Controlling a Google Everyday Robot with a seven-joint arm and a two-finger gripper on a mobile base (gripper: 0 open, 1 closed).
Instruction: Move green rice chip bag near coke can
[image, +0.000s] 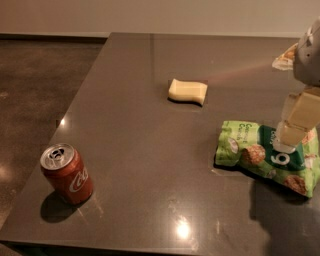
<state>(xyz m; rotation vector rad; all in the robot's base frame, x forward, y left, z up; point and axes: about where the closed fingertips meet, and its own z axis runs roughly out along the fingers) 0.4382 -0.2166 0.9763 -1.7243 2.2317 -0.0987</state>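
The tool (285, 142) is hovering above the green rice chip bag (246, 149), probably lining up a pickup; its grip cannot be told. The bag is lying flat on the desk (140, 120), well right of the coke can (67, 173).

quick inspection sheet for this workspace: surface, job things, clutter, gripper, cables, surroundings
surface: dark glossy table, light glare near the front edge
job's things: green rice chip bag lying flat at the right; coke can upright at the front left, well apart from the bag
clutter: pale yellow sponge mid-table toward the back
grippers: gripper well above the bag, not touching it
cables: nothing seen
surroundings: dark floor to the left, pale wall behind
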